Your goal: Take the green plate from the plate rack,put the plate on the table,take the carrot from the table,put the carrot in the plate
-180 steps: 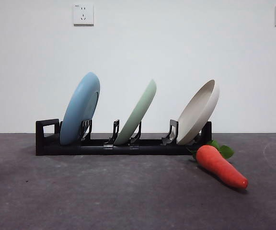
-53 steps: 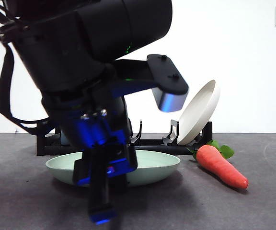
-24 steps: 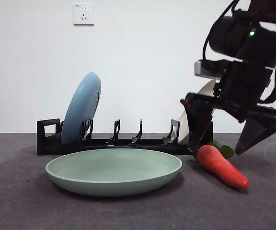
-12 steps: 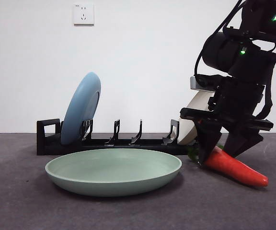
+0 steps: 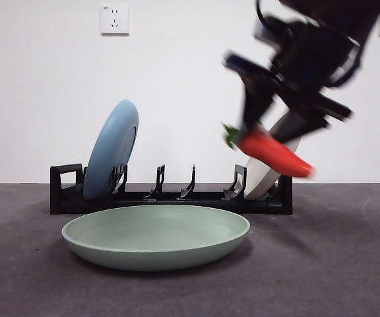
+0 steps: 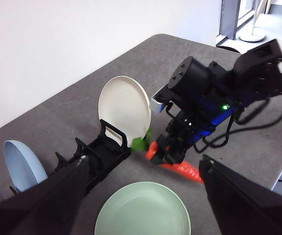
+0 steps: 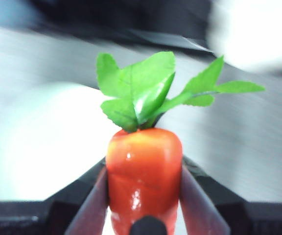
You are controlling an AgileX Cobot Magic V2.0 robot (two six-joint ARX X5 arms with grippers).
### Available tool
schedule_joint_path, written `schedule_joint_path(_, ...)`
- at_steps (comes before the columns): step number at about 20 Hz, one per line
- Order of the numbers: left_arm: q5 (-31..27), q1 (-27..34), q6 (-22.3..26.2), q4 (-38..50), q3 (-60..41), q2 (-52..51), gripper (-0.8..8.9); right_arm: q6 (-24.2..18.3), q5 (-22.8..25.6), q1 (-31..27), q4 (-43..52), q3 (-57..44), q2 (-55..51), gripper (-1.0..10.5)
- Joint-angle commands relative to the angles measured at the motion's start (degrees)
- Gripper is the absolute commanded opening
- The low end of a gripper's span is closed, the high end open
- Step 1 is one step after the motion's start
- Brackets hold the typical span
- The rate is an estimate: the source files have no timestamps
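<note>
The green plate lies flat on the table in front of the plate rack; it also shows in the left wrist view. My right gripper is shut on the carrot and holds it in the air, above and right of the plate, tip tilted down to the right. The right wrist view shows the carrot clamped between the jaws, leaves up. My left gripper is open and empty, high above the table, looking down on the carrot and the right arm.
A light blue plate stands in the rack's left slot and a cream-white plate in its right slot, just behind the held carrot. The rack's middle slots hold nothing. A wall outlet is on the white wall.
My right gripper has lifted the carrot off the table and carried it up and to the left. The plate and rack have not moved.
</note>
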Motion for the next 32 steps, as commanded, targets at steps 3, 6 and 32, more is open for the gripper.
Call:
schedule_joint_path(3, -0.1, 0.0, -0.4, -0.2, 0.0, -0.1, 3.81, 7.5, 0.0, 8.7, 10.1, -0.3, 4.0, -0.2)
schedule_joint_path(6, -0.1, 0.0, -0.4, -0.5, 0.0, -0.1, 3.81, 10.3, 1.0, 10.7, 15.1, 0.4, 8.7, -0.2)
schedule_joint_path(32, -0.1, 0.0, -2.8, -3.9, 0.0, -0.1, 3.81, 8.4, 1.4, 11.4, 10.1, 3.9, 12.7, 5.4)
